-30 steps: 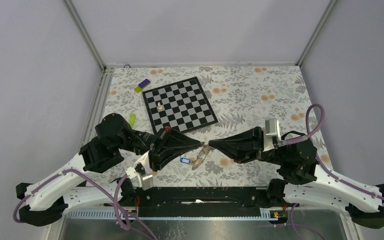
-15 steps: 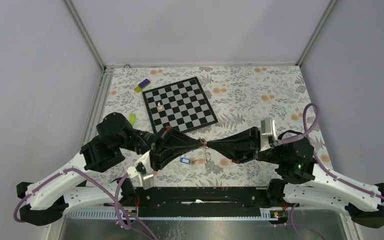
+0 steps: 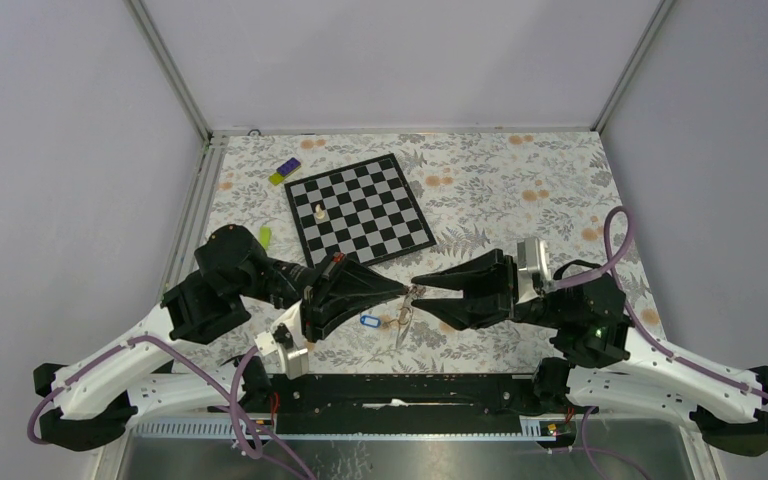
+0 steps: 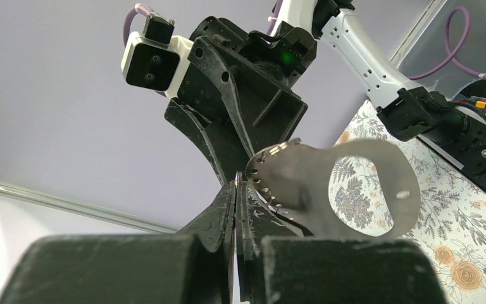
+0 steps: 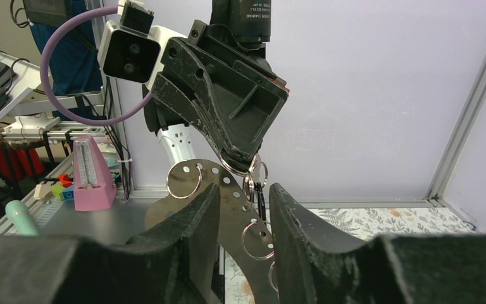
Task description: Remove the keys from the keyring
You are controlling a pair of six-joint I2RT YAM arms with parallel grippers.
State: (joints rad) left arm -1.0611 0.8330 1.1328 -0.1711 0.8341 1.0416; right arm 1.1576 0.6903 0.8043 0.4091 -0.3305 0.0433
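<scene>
Seen from above, the two arms meet tip to tip over the flower-printed surface point(image 3: 520, 190), near its front edge. The left claw point(image 3: 403, 291) is pinched shut. The right claw point(image 3: 423, 292) faces it with its jaws spread in a V, gripping nothing. Below the meeting point the keys point(image 3: 402, 318) dangle as a thin silvery cluster, too small there to tell apart. A blue tag point(image 3: 368, 321) shows just beside them, under the left claw — whether it is joined to the bunch cannot be told.

The wrist views give what the overhead lacks. The right wrist camera shows the left claw's tips closed on the keyring point(image 5: 239, 168), a thin wire loop. From it a flat, matte-silver metal plate point(image 5: 228, 190) hangs down between the right claw's parted black fingers point(image 5: 304, 221). Small holes line the plate's edge, and several more wire rings point(image 5: 257, 239) thread through them. The left wrist camera shows the same plate broadside — a rounded shape with a large oval cut-out — and its own fingers pressed flat together.

Farther back lies a chessboard point(image 3: 360, 208) of black and pale squares, with a small white chess piece point(image 3: 319, 211) upright on it.
</scene>
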